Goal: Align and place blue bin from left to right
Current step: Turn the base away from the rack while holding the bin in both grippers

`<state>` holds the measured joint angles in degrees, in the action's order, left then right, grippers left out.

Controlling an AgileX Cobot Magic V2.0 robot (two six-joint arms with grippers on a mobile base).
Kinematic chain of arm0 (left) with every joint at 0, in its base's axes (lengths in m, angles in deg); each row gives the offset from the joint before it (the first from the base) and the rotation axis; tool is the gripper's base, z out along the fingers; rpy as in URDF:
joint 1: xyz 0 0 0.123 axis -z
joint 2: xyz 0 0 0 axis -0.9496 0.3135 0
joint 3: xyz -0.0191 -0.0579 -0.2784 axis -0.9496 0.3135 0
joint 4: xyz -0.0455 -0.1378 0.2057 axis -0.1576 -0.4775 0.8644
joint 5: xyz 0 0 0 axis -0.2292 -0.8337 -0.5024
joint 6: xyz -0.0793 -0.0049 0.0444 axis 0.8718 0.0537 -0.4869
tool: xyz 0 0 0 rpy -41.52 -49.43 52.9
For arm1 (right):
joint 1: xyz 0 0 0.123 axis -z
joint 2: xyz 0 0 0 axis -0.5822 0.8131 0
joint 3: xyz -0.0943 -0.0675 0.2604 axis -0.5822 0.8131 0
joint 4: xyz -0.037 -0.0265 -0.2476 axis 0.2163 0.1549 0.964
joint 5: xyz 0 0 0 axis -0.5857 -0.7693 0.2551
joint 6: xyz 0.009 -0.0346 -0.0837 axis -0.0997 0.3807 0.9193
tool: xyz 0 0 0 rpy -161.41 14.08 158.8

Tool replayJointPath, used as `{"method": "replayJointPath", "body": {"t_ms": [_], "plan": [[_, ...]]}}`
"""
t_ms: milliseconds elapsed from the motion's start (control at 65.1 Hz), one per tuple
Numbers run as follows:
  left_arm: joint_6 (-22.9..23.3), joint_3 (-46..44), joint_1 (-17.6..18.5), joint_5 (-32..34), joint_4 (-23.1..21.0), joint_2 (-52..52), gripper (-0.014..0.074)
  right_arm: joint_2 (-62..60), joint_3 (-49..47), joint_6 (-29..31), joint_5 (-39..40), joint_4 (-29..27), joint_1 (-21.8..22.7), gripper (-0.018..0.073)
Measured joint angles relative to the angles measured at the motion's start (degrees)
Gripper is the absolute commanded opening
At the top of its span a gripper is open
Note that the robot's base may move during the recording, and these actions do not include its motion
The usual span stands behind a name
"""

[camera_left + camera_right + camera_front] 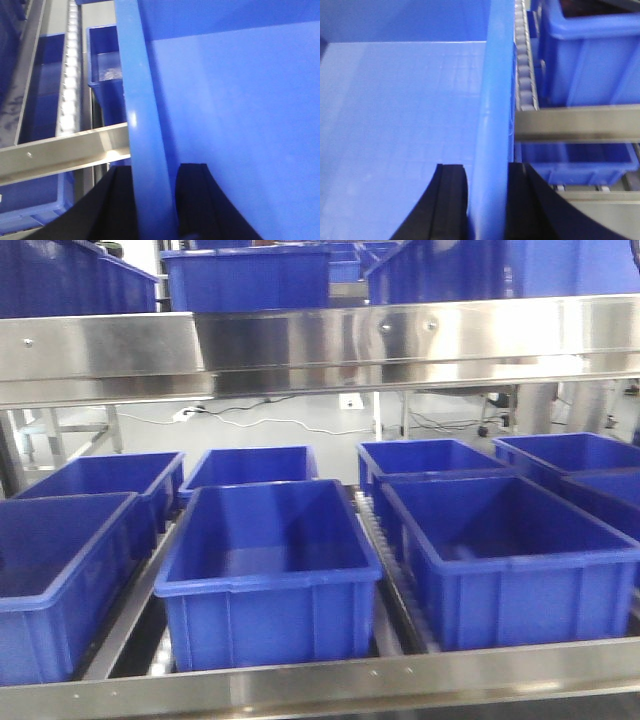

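Blue bin point(240, 115) held at both walls.
One rim is pinched by the left gripper point(152, 200), the opposite by the right gripper point(487, 200).

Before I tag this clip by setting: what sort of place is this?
Probably a warehouse or factory picking line: many identical blue bins sit on a two-tier steel rack, with roller tracks between the lanes.

Steel crossbeam point(320, 340) overhead; roller track point(380, 540) on lower level; cables point(270, 422) across grey floor point(150, 435).
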<state>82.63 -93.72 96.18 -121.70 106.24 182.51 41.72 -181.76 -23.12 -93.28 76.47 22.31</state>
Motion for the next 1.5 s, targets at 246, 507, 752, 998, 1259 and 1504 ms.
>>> {"method": "replayJointPath", "body": {"t_ms": [246,507,752,998,1259,1504], "plan": [[0.0,0.0,0.0,-0.1,0.0,0.0,-0.0008,0.0,0.0,0.0,0.0,0.0,0.0,-0.0080],[0.0,0.0,0.0,-0.2,0.0,0.0,-0.0008,0.0,0.0,0.0,0.0,0.0,0.0,-0.0080],[0.0,0.0,0.0,-0.2,0.0,0.0,-0.0008,0.0,0.0,0.0,0.0,0.0,0.0,-0.0080],[0.0,0.0,0.0,-0.2,0.0,0.0,-0.0008,0.0,0.0,0.0,0.0,0.0,0.0,-0.0080],[0.0,0.0,0.0,0.0,0.0,0.0,-0.0008,0.0,0.0,0.0,0.0,0.0,0.0,-0.0080],[0.0,0.0,0.0,0.1,-0.1,0.0,-0.0008,0.0,0.0,0.0,-0.2,0.1,0.0,-0.0080]]}}
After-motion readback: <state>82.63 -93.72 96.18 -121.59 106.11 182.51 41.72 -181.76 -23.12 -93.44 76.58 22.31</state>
